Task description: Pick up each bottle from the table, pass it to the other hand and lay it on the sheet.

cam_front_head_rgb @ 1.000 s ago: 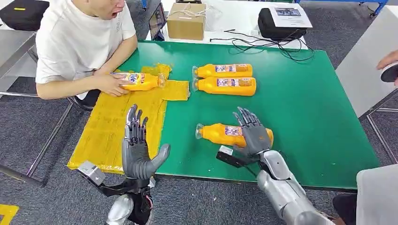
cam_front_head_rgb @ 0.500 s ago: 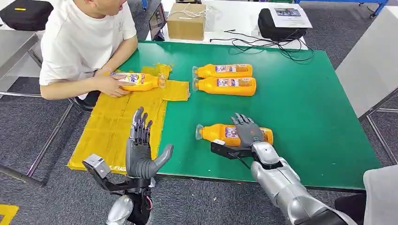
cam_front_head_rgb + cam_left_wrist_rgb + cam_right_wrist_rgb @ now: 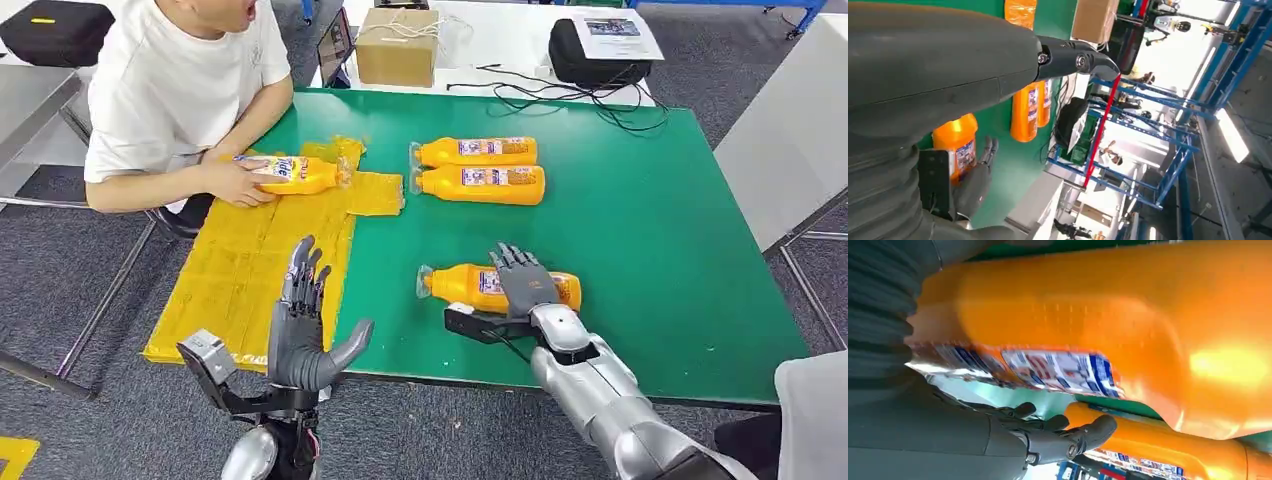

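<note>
Right robot hand (image 3: pixel 525 282) resting on near bottle (image 3: pixel 470 285), fingers spread

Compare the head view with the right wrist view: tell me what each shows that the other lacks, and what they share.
Head view alone: the yellow sheet, a person's hand resting on a bottle on the sheet, the left hand with fingers spread above the table edge, the cardboard box.

Right wrist view alone: the near bottle's label up close.

Both: the right hand over the near bottle, with another bottle beyond on the green table.
</note>
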